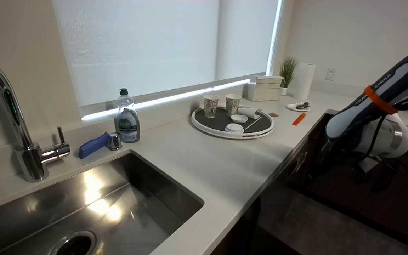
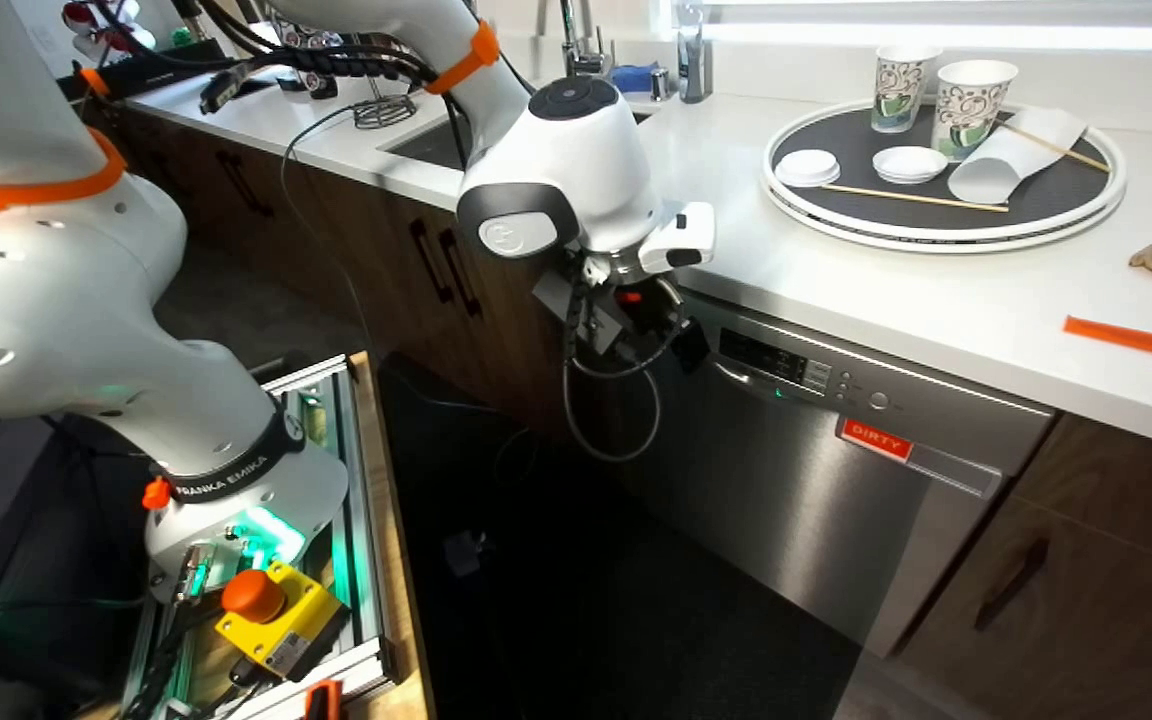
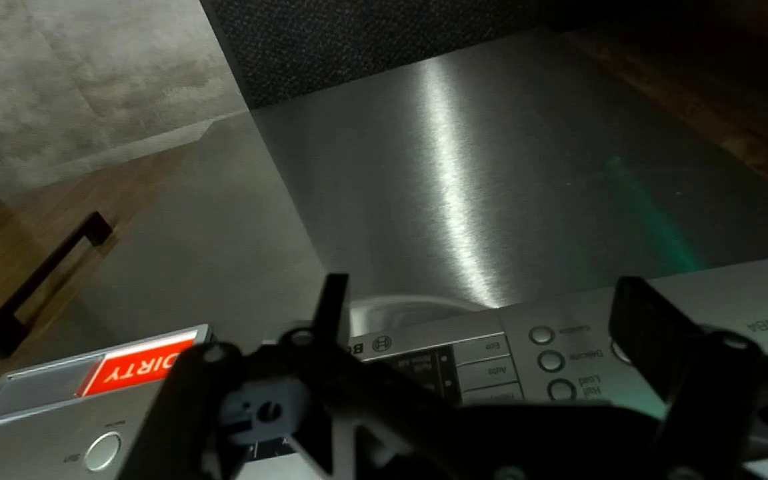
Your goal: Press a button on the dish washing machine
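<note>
Wrist view. Fingers [image 3: 651, 327]: set wide apart, nothing held. Stainless-steel dishwasher [image 3: 371, 213]: door beyond fingertips; round buttons [image 3: 551, 361] between fingers, Start button [image 3: 102, 451] outside gap. Fingers presumably posed over control panel [image 3: 737, 300] to put one tip on button; which one, cannot tell. DIRTY sign [image 3: 134, 370]: outside gap, near Start button, likely flags unwashed load. Display [image 3: 431, 367]: partly covered by linkage [image 3: 357, 373] at base of fingers. Fingertip contact with control panel: unclear. Both exterior views: fingers hard to separate from dark surroundings.
</note>
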Robot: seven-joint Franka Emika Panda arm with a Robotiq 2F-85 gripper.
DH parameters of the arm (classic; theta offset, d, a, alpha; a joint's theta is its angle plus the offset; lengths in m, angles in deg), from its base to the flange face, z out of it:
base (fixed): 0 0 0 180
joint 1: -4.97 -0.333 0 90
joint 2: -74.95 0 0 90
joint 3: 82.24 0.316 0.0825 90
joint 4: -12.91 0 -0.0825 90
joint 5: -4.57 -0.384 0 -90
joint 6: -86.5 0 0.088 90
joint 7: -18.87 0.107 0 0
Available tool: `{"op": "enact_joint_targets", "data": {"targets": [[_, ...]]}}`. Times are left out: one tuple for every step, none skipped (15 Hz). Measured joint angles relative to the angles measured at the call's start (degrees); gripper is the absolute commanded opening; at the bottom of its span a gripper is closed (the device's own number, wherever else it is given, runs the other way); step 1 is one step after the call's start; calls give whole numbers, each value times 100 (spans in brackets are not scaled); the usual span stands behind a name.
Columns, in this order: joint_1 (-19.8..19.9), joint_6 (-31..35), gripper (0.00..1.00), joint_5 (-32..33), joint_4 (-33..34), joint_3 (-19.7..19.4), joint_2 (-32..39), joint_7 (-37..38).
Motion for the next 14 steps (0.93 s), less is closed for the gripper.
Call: {"op": "enact_joint_targets", "data": {"targets": [[32, 0, 100, -25, 39, 24, 44, -34], [51, 0, 100, -36, 59, 32, 68, -54], [58, 0, 100, -39, 65, 34, 78, -65], [59, 0, 100, -41, 65, 34, 80, -68], [57, 0, 100, -41, 65, 34, 80, -68], [56, 0, 100, -28, 65, 34, 79, -78], [65, 0, 100, -28, 67, 51, 79, -161], [96, 0, 100, -36, 70, 94, 79, -278], [148, 0, 100, -48, 76, 164, 80, -410], [226, 0, 100, -77, 85, 257, 82, -566], [320, 0, 100, -129, 100, 366, 87, -740], [428, 0, 100, -207, 124, 487, 101, -929], [540, 0, 100, -300, 157, 608, 126, -1119], [671, 0, 100, -412, 199, 742, 167, -1329]]}}
